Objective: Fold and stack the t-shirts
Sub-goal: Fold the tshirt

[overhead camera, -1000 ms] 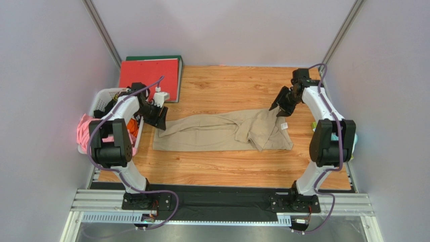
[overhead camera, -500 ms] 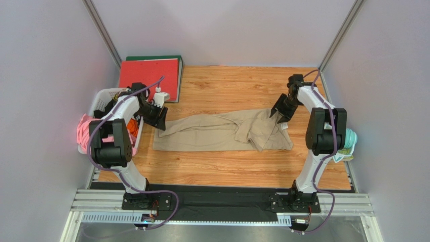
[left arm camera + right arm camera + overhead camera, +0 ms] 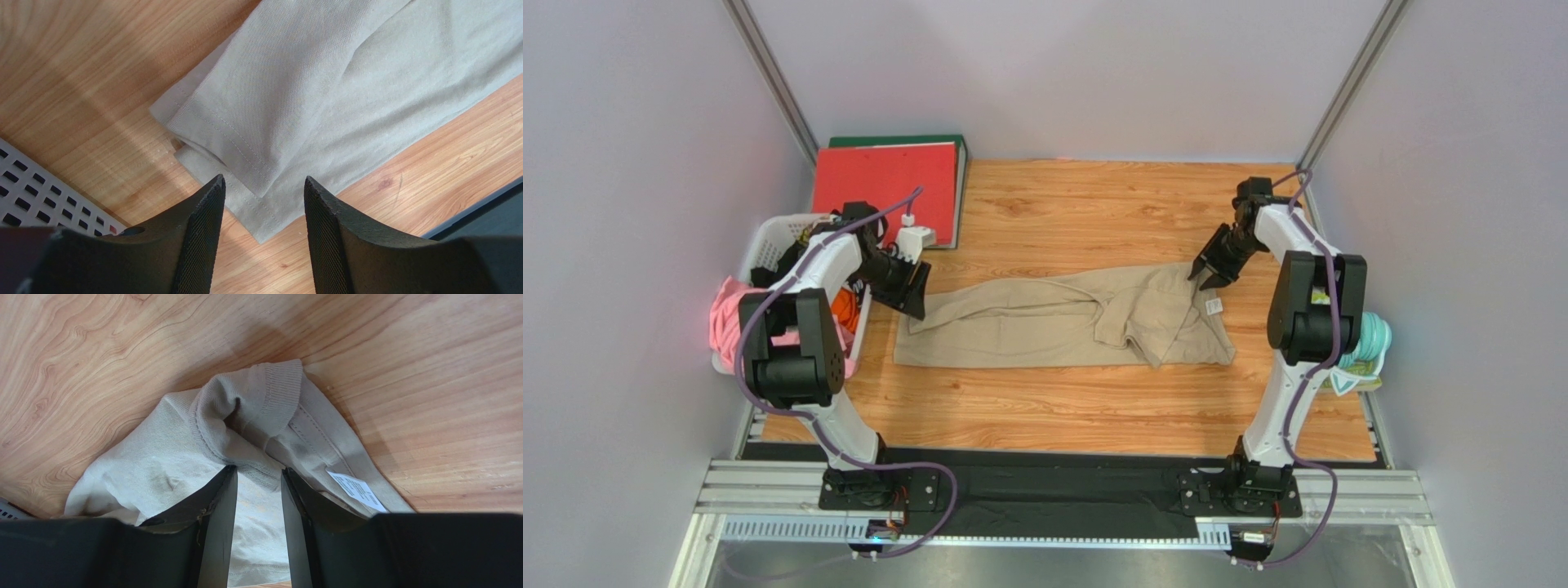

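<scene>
Left tool (image 3: 264,180): fingers set wide over sleeve hem of tan t-shirt (image 3: 344,92), cloth not gripped; arm bent low beside white basket (image 3: 766,235). Right tool (image 3: 258,470): narrow gap, ribbed collar at fingertips; cannot tell whether cloth is pinched; arm reaching forward, elbow raised. T-shirt lies lengthwise mid-bench, partly folded; white label (image 3: 356,490) beside right tool. Wooden bench (image 3: 1075,208); red folder (image 3: 885,178) at far left corner; pale walls.

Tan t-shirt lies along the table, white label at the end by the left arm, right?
No. The t-shirt lies along the table, but its white label is at the end by the right arm; the top view shows it.
</scene>
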Robot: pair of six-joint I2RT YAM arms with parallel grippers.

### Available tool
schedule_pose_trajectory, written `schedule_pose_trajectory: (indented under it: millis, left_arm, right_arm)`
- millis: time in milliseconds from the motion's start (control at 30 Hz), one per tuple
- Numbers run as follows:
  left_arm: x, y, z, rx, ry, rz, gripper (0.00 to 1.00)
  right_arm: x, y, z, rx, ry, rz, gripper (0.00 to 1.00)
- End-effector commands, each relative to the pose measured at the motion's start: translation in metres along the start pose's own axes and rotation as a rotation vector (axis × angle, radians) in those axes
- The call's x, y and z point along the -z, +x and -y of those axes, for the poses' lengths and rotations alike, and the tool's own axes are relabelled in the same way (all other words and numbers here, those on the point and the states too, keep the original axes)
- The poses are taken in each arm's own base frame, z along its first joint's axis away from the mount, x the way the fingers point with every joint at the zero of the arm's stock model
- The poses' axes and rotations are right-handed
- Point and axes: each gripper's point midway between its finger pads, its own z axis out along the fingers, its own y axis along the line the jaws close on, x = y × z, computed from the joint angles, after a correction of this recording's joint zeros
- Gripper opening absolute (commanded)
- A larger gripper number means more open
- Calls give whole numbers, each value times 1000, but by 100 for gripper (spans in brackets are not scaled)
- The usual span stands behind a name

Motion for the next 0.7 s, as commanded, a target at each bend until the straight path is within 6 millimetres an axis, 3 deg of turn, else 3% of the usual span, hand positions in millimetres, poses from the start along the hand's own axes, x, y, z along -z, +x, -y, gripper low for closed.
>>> schedule_pose_trajectory:
  millis: [0,133,233,267,333,367,667]
  left_arm:
    - [13,-9,-2,-27,-16,35,57]
    - [12,-9,-2,-26,-13,33,57]
    - [11,-7,-4,-24,-17,27,57]
    - [10,-7,-5,-25,-20,23,57]
    - [10,-8,-6,-27,-25,25,57]
    - [10,-8,-6,-27,-25,25,57]
    - [11,-5,-11,-23,-35,21,51]
  right_arm:
    - [3,-10,-17,17,-64,24,38]
    - [-2,-9,-16,19,-59,13,37]
    - [-3,-10,-19,12,-70,11,30]
    - [-4,-11,-18,10,-68,10,25]
    - [-3,-14,-19,9,-64,20,4]
    - [-2,-15,-19,6,-63,24,0]
    - [12,-42,-11,-16,-26,91,0]
